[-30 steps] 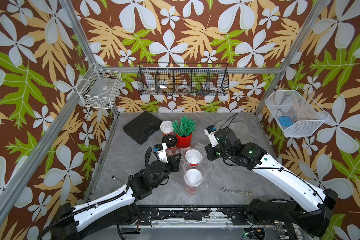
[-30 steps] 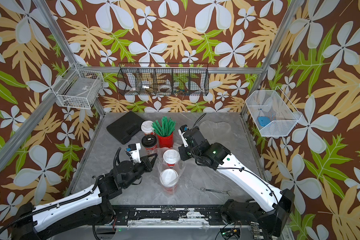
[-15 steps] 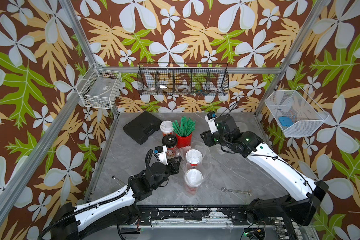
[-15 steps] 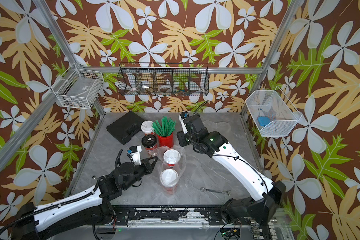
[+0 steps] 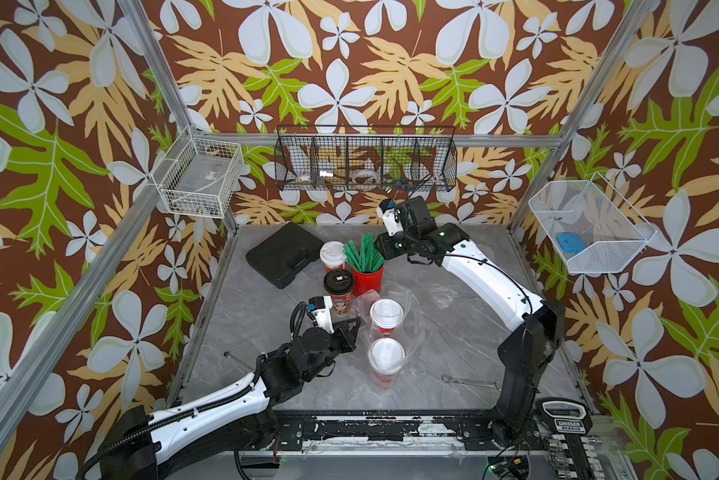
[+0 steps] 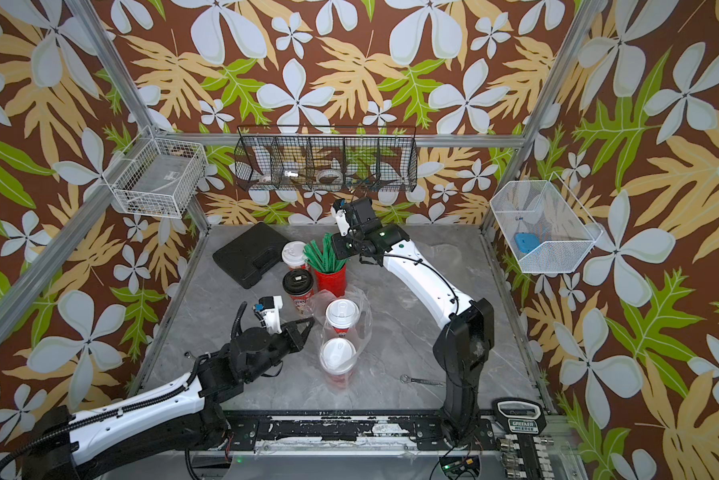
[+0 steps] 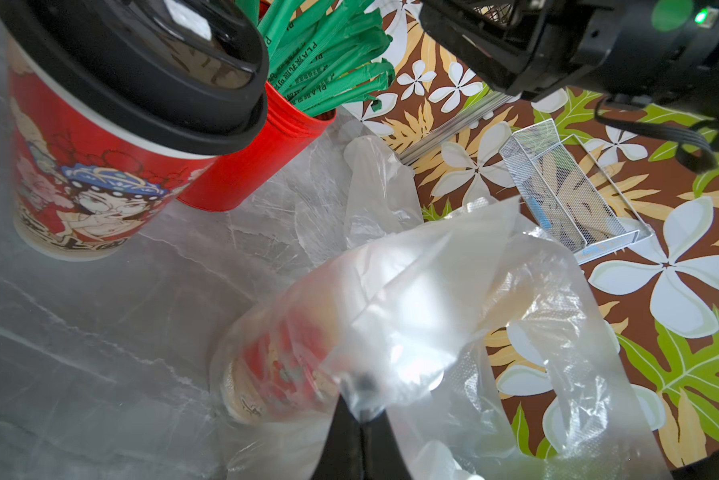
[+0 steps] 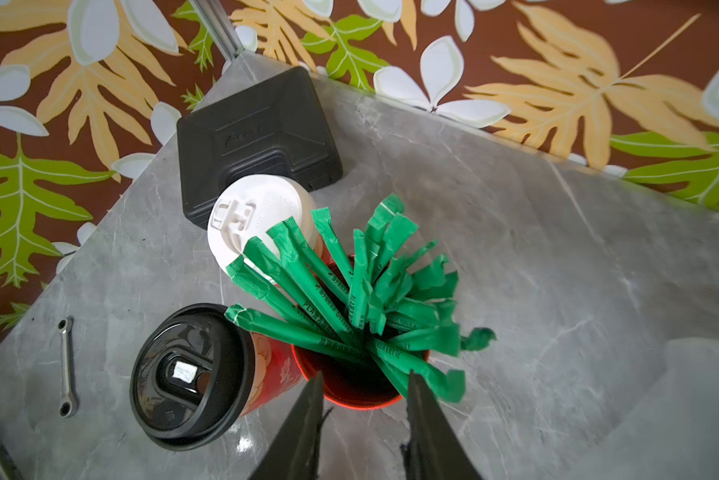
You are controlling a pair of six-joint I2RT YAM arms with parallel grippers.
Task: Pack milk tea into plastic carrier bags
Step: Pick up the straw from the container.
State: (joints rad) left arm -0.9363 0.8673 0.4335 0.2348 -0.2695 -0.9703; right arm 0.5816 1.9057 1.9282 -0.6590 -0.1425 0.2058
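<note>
Two red printed cups (image 5: 386,312) with white dome lids stand upright, one behind the other, inside a clear crinkly bag (image 5: 409,309) in the middle of the surface (image 5: 453,332). The left fingers (image 7: 349,440) are pinched tight on a fold of the bag's edge, just beside those cups. The right fingers (image 8: 303,419) stand partly apart, holding nothing, above the straw pot (image 8: 362,404); only the right wrist view shows that gap. A black-lidded cup (image 5: 339,283) and a third white-lidded cup (image 5: 332,253) stand outside the bag, next to the pot.

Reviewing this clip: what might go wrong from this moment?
The left gripper pinches only a thin edge of the plastic bag; a pull may slip it or tip the two bagged cups. The right gripper, open, hangs over the splayed straws; descending may snag them or bump the black-lid cup beside the pot.
</note>
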